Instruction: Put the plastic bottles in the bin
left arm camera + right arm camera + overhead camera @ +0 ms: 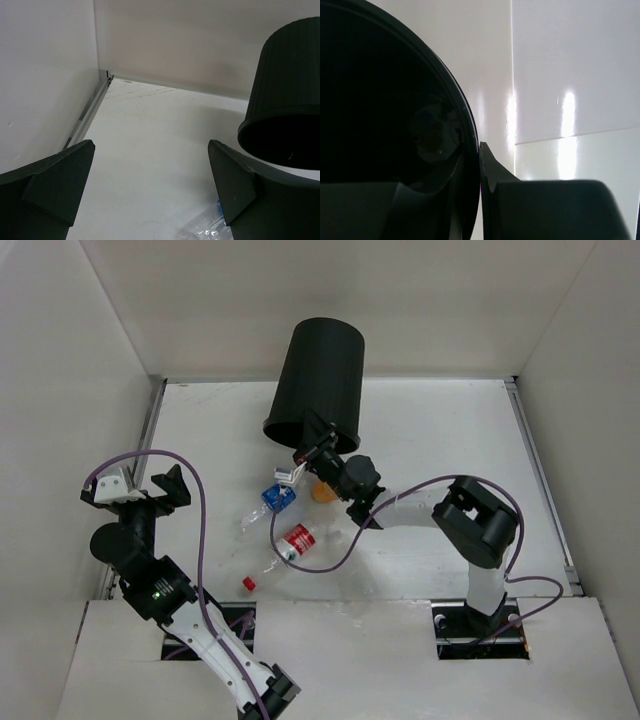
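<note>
The black ribbed bin (322, 385) is tipped, its mouth facing the near side, at the table's far middle. My right gripper (312, 447) is shut on its rim; in the right wrist view (472, 172) one finger is inside the bin (380, 100) and one outside. The bottles lie just in front of it: blue-label (278, 497), red-label (296, 541), a crumpled clear one (252, 523), and the short orange one (323, 491), partly hidden under my right wrist. My left gripper (140, 485) (150, 190) is open and empty at the left, apart from them.
The red cap (248, 583) on the red-label bottle lies near the front. White walls enclose the table on three sides, with a metal rail (87, 115) along the left edge. A purple cable (330, 560) loops over the table by the bottles. The bin's mouth (285, 140) shows in the left wrist view.
</note>
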Robot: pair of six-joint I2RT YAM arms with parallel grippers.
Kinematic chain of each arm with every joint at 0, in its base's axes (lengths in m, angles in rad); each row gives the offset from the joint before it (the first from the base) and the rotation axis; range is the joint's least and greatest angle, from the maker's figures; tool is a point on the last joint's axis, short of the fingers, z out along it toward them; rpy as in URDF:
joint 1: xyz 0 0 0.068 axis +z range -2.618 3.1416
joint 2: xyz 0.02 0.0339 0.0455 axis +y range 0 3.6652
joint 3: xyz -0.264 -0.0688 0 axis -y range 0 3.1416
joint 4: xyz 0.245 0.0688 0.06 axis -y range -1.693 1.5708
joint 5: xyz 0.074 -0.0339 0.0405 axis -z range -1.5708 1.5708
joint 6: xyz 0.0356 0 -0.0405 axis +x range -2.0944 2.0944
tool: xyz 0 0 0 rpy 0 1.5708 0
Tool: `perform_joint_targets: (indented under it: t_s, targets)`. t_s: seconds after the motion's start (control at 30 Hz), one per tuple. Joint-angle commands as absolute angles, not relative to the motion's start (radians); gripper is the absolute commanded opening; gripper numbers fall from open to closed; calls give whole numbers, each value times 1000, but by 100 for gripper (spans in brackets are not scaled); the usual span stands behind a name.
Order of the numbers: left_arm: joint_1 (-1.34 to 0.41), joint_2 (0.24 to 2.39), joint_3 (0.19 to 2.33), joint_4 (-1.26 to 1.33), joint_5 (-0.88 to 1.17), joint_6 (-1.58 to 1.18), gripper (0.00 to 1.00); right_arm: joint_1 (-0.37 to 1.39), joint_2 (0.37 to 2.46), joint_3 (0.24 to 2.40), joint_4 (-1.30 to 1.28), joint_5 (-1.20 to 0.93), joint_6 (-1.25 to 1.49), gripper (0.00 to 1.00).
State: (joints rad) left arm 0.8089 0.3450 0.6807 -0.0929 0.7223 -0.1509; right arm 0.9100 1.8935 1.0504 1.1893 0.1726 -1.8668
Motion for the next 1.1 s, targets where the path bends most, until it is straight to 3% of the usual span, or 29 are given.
perform_joint_targets:
  t_s: [0.0,0.27,0.47,0.6,0.73,0.9,1.07]
  targets:
    - [812,347,681,-32,738,-169,100,894,1890,1115,1571,221,-1918,0]
    - [812,344,675,-40,738,-170,100,780,1813,1359,1127,561,-1662,0]
    - [811,351,677,-40,750,-161,100,700,1600,1552,386,674,-1078,0]
    - [809,365,670,-38,765,-160,100,624,1508,1655,-100,530,-631,0]
    - [805,376,673,-40,767,-158,100,413,1531,1848,-476,239,-193,0]
    - [805,388,698,-61,778,-156,100,178,1560,1870,-555,-70,44,0]
    - [806,388,706,-75,788,-152,100,78,1563,1760,-509,-138,78,0]
